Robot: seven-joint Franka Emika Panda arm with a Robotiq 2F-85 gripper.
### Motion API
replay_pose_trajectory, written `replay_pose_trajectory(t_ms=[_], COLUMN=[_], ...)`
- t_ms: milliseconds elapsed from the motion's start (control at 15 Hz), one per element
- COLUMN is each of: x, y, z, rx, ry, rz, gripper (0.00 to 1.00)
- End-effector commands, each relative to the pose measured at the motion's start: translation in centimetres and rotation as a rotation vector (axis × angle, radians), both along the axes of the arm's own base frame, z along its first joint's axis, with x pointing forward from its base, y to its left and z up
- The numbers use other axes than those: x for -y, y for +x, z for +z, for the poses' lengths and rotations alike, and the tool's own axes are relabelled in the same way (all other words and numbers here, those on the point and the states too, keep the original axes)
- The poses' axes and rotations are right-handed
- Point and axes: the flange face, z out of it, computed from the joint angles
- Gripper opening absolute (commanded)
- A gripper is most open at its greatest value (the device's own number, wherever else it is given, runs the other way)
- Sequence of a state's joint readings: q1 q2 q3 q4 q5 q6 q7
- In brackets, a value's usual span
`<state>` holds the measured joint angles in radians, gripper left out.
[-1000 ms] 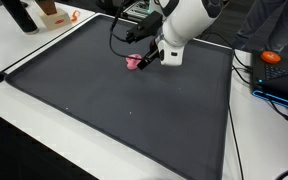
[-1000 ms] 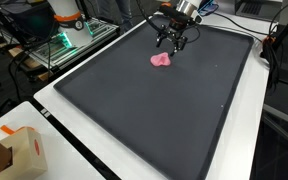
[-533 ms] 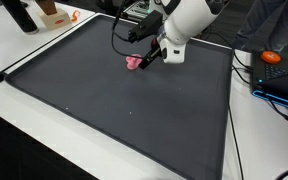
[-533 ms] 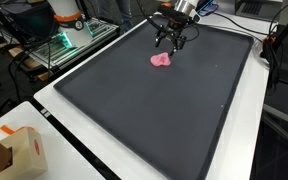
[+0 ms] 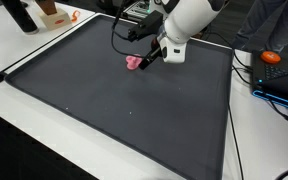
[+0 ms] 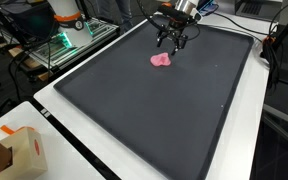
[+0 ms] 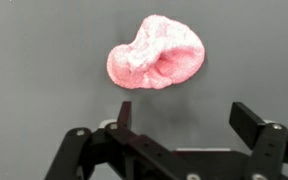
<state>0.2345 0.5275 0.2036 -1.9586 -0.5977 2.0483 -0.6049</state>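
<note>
Wrist view showed pink lump folded and hollowed, lying apart ahead of the released, empty jaws. Both exterior views showed only a blob. Nothing moved since earlier.

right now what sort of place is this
Probably a lab or workshop: a robot arm over a dark mat on a white table, with green-lit electronics and loose cables nearby.

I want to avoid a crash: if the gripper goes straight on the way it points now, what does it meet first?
Probably the pink lump, lying just ahead of the open gripper; if it misses, the dark mat. Depth is unclear.
</note>
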Motion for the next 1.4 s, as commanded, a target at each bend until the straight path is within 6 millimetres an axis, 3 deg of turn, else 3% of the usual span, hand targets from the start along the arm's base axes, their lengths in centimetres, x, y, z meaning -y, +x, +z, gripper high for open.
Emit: replay_pose_trajectory(t_ms=[0, 667, 1333], x=[0.5, 3.8, 10.7], y=[0.9, 4.9, 8.6], z=[0.4, 1.7, 2.4], rx=[0.042, 0.144, 0.190], ry=[0.027, 0.086, 0.079], rz=[-0.082, -0.531, -1.048], gripper=[1.00, 1.00, 1.00])
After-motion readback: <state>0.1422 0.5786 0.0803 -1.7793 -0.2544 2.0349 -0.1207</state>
